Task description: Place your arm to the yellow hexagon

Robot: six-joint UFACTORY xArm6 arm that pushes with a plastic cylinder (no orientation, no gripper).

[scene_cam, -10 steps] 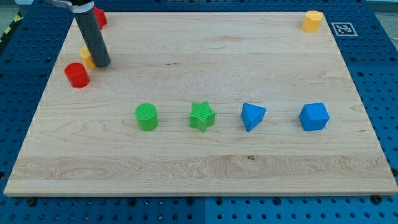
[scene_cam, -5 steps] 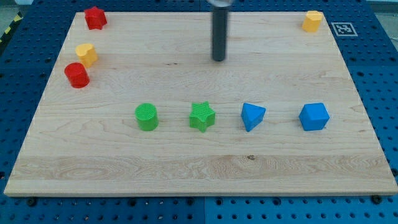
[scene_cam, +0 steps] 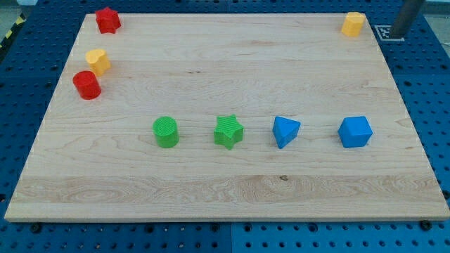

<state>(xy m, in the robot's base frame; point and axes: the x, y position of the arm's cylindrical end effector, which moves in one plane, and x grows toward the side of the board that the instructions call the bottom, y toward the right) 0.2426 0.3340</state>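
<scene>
A yellow hexagon block (scene_cam: 353, 23) sits at the board's top right corner. My rod comes in at the view's top right, and my tip (scene_cam: 399, 34) is off the wooden board (scene_cam: 225, 190), over the blue pegboard. It stands to the right of the yellow hexagon with a clear gap between them, not touching. A second yellow block (scene_cam: 98, 61), its shape unclear, lies at the left edge between a red block (scene_cam: 107, 20) at the top left corner and a red cylinder (scene_cam: 87, 84).
A row across the board's middle holds a green cylinder (scene_cam: 166, 131), a green star (scene_cam: 228, 131), a blue triangle (scene_cam: 285, 131) and a blue cube (scene_cam: 354, 131). A black-and-white marker tag (scene_cam: 387, 31) lies just left of my tip.
My rod has swept from the left-side yellow block across the board's top to the view's top right, past the yellow hexagon and off the board. No block has moved.
</scene>
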